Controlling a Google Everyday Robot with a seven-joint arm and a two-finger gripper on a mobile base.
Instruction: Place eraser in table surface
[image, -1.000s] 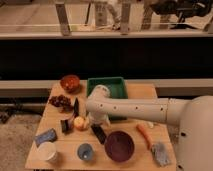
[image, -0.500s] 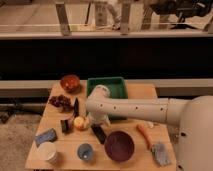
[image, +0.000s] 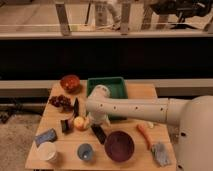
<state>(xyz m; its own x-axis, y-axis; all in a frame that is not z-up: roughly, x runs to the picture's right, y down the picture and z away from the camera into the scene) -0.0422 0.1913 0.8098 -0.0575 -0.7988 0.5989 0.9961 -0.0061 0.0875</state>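
The table surface (image: 55, 120) is a light-brown plank tabletop carrying many items. A dark rectangular block, likely the eraser (image: 98, 133), lies flat on it just to the left of the purple bowl. My gripper (image: 95, 122) hangs at the end of the white arm that reaches in from the right. It points down just above and behind the dark block, next to a yellow-red fruit (image: 80, 123). Whether the gripper touches the block is not visible.
A green tray (image: 111, 81) sits at the back, with an orange bowl (image: 70, 82) to its left. Grapes (image: 60, 101), a dark block (image: 65, 125), a blue sponge (image: 45, 136), a white cup (image: 46, 151), a blue cup (image: 86, 151), a purple bowl (image: 119, 145), a carrot (image: 144, 135) and a grey cloth (image: 161, 152) crowd the table.
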